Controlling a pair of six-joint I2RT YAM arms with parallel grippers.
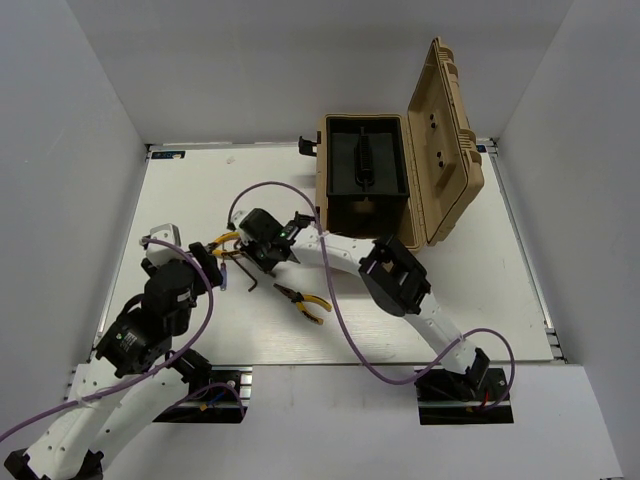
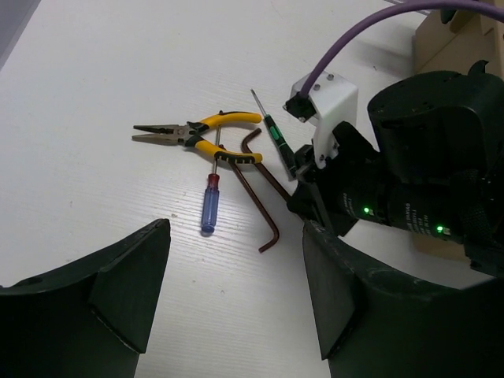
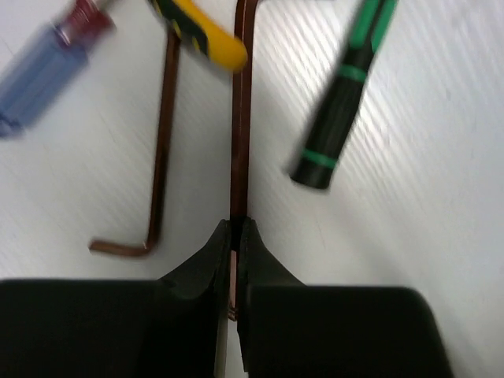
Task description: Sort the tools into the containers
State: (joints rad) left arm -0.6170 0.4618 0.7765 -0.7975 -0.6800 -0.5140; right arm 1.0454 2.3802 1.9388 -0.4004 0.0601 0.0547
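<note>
"At the far left, how did the left gripper [image 2: 235, 256] stand?"

"Wide open and holding nothing. It hung just short of the tool cluster."

"And to its right?"

"First came one pair of yellow-handled pliers [image 2: 197, 134], then the blue screwdriver [image 2: 210, 206], then two hex keys lying close together. The loose hex key [image 3: 161, 142] lay flat with its short leg turned left. The gripped hex key [image 3: 236, 150] was pinched at its near end by the right gripper [image 3: 236, 232], whose fingers were closed tight on it."

"Which way did that key run?"

"Straight out ahead of the fingertips, its long axis in line with the fingers. Whether it touched the table [image 1: 480, 290] could not be told. Right of it lay a green-handled screwdriver [image 3: 339, 102], apart from the key."

"Where did the key have to go?"

"The toolbox [image 1: 340, 215] stood open to the right of that gripper and farther back, with its lid [image 1: 445, 140] up and its black tray [image 1: 365, 160] showing. The right arm was the nearer one, so the carry would probably be a lift, then a swing right and back."

"The count?"

"Two pliers, the second pair [image 1: 303, 298] lying alone nearer the arm bases. Two hex keys. Two screwdrivers, one blue and one green. One toolbox. All six tools that showed were outside it."
</note>
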